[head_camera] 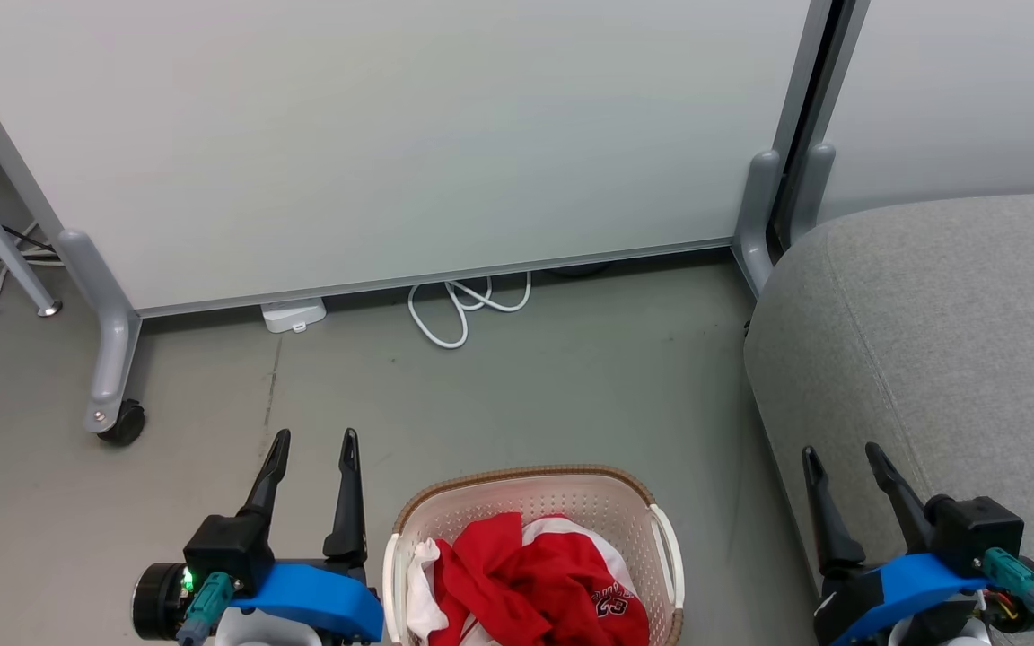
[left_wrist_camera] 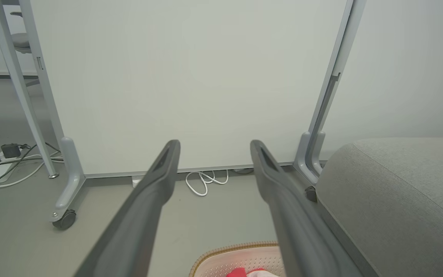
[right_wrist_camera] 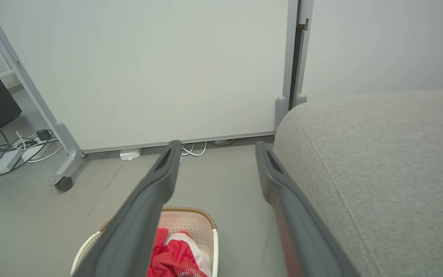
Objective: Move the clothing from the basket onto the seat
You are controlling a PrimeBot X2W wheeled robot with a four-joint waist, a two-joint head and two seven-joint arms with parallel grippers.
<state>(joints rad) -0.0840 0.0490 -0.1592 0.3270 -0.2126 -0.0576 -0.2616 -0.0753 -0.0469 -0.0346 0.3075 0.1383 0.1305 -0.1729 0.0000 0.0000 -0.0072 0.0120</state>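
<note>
Head view: the cream laundry basket stands on the grey floor, between the two grippers and apart from the sofa.
Clothing: all inside the basket. A crumpled red shirt lies on top, a white garment against the left wall, and a red jersey with a white-edged dark "23" toward the right wall.
Seat: the grey fabric sofa, with a rounded edge and a stitched seam, stands right of the basket.
Left arm: the left gripper hangs over the floor just left of the basket, its jaws spread with nothing between them.
Right arm: the right gripper hangs beside the sofa's rounded side, its jaws spread and holding nothing.
Left wrist view: the fingers are parted, with the basket's woven-look rim at the bottom edge.
Right wrist view: the fingers are parted, the left one crossing the basket.
Far edge of floor: a white partition panel stands on a castor, with a looped white cable beneath it.
</note>
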